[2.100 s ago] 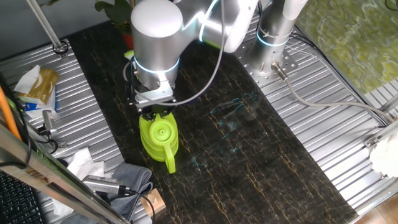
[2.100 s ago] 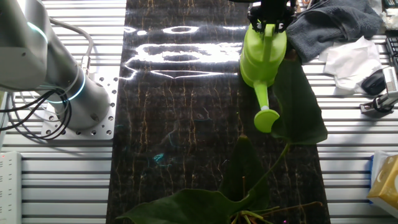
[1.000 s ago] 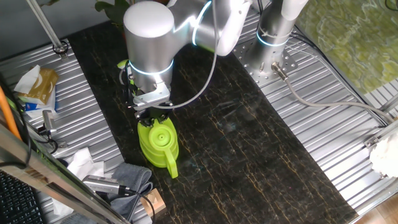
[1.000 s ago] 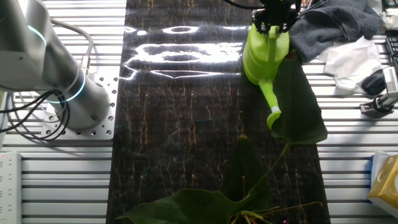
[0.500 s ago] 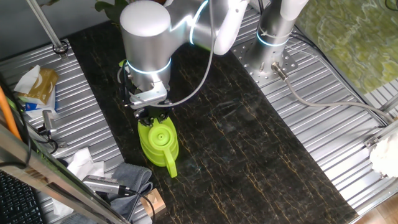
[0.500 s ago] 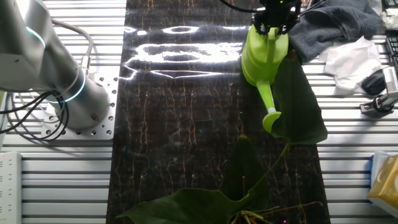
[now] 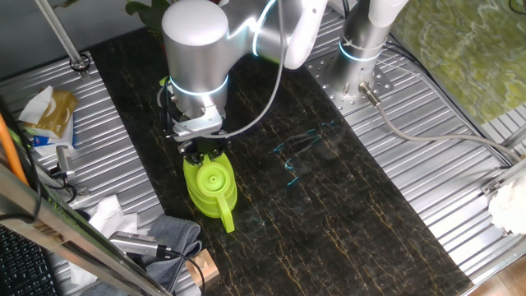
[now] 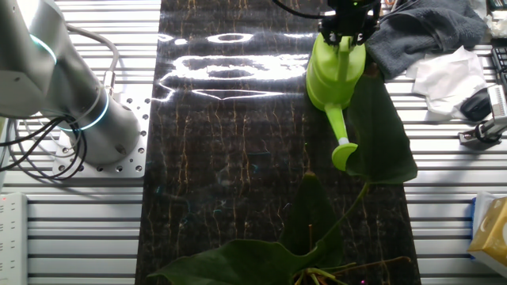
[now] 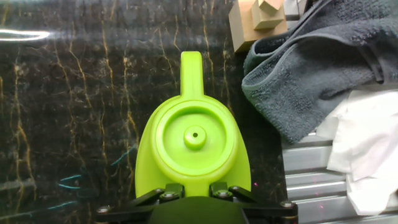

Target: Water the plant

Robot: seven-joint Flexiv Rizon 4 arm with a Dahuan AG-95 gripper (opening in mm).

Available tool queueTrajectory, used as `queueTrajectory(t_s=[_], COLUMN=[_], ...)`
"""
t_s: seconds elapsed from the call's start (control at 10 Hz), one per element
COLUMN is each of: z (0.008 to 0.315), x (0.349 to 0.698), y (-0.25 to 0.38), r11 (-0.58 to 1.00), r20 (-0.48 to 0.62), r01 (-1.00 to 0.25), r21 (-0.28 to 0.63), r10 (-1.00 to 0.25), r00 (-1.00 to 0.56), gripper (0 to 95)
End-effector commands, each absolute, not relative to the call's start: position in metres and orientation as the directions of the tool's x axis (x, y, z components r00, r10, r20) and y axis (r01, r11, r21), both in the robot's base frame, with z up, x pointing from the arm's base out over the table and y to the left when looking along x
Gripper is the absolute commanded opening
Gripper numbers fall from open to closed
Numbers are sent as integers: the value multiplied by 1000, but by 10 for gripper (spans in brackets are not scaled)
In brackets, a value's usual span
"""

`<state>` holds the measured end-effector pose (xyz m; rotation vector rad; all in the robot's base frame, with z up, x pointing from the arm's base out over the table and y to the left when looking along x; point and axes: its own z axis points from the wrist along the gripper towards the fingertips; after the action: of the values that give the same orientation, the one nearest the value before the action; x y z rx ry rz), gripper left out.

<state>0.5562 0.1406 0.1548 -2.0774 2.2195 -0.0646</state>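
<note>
The lime-green watering can [image 7: 210,184] is held above the dark marbled table [image 7: 329,205], its spout [image 8: 341,142] pointing at the plant. My gripper [image 7: 204,150] is shut on the can's grip on the spout side; in the hand view the fingers [image 9: 168,190] pinch it at the bottom edge, with the can's lid [image 9: 194,135] straight ahead. The plant shows as broad dark leaves [image 8: 380,127] in the other fixed view, one leaf next to the spout. Its pot is out of view there. In one fixed view only leaves [image 7: 149,10] show behind the arm.
A grey towel [image 9: 311,68] lies right of the can, with white tissue [image 9: 367,155] and wooden blocks [image 9: 255,22] beside it. The robot base [image 8: 95,127] is bolted to the ribbed metal surface. Clutter and a yellow box [image 8: 491,229] line the table's side.
The gripper stays shut on the can. The can has shifted only slightly, its spout swinging a little from side to side over the same spot.
</note>
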Motion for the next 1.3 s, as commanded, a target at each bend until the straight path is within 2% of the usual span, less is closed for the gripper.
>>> queueTrajectory(t_s=[0.1,0.4,0.9,1.3], z=[151,151,151,158], x=[555,555,556,559], y=[140,140,141,144], r11=[73,85,100,95], r20=[-44,-40,-79,-72], r01=[-992,-990,-988,-989], r21=[-104,-109,-114,-114], r10=[-997,-996,-993,-994], r00=[-68,-81,-92,-87], gripper=[0,0,950,950])
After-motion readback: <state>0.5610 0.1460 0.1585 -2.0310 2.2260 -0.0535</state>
